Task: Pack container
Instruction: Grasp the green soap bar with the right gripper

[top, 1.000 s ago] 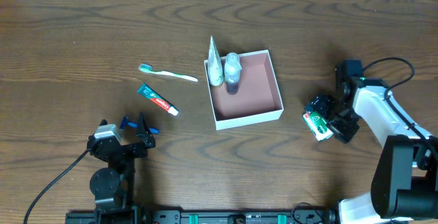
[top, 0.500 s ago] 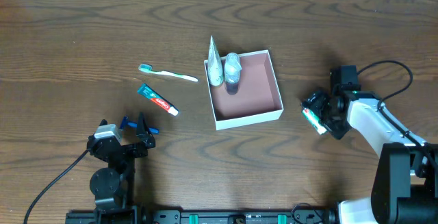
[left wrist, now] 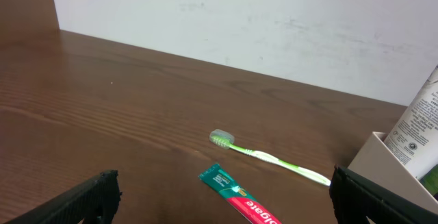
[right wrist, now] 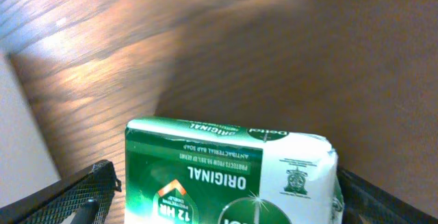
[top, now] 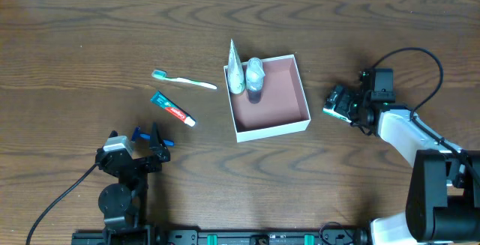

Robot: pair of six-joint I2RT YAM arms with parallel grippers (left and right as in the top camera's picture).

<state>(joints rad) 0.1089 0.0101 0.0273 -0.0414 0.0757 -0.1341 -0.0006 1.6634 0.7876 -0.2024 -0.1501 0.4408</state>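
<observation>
I see dark brown wood-grain table (top: 75, 35) filling overhead view. Plain white wall (left wrist: 274, 25) rises straight off table's far edge, faint marks on it. Light glares softly off table top.

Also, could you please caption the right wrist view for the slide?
Right gripper open around a green-and-white carton over the wooden table.

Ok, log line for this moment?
right gripper: open, at soap carton right of container | left gripper: open, empty | toothbrush, toothpaste: on table
</observation>
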